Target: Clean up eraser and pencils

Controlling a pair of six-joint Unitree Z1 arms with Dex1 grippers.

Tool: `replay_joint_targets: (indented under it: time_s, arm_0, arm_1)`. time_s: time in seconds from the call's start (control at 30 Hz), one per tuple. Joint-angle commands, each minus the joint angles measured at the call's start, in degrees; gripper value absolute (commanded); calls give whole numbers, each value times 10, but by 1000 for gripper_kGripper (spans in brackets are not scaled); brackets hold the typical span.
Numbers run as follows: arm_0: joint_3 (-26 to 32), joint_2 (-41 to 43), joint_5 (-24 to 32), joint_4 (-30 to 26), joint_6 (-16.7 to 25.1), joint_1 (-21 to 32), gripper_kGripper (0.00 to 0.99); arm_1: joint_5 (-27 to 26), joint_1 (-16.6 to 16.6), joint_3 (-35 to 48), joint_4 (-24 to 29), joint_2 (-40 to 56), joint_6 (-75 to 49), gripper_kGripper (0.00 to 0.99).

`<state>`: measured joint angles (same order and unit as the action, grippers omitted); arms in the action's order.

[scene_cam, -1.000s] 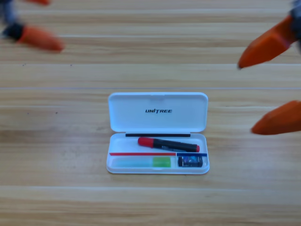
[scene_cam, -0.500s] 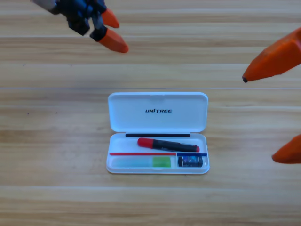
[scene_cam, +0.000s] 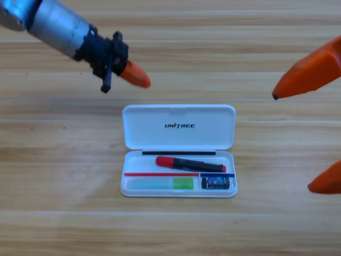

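A white case (scene_cam: 179,128) lies open, lid flat, in the middle of the wooden table (scene_cam: 58,176).

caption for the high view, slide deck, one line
Open white case holds both pencils and eraser; left gripper nears its lid, right gripper open at edge.

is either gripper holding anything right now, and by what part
Nothing is held. The left gripper hovers near the white case; the right gripper waits open at the right edge.
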<state>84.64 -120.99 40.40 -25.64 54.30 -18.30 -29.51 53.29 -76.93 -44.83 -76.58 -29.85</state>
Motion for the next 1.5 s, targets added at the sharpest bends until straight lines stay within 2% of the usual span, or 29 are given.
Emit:
replay_joint_targets:
  time_s: [0.03, 0.3, 0.5, 0.8, 1.03, 1.5]
  arm_0:
    - [32, -72, -2, -23, -9, 15, 0]
    - [76, -127, 6, -64, -3, 15, 0]
    - [166, -196, 56, -173, 35, 12, 0]
    - [177, -190, 71, -216, 47, -2, 0]
    - [171, -151, 79, -257, 62, -14, 0]
    - [133, -88, 84, -269, 63, -39, 0]
  arm_1:
    - [-5, -16, 20, 9, -28, 2, 930]
    - [-9, -16, 20, 11, -38, 3, 930]
    - [-9, -16, 20, 11, -39, 3, 930]
    - [-9, -16, 19, 11, -41, 3, 930]
    - [-10, -16, 20, 11, -42, 3, 930]
    - [-10, -16, 18, 12, -45, 7, 930]
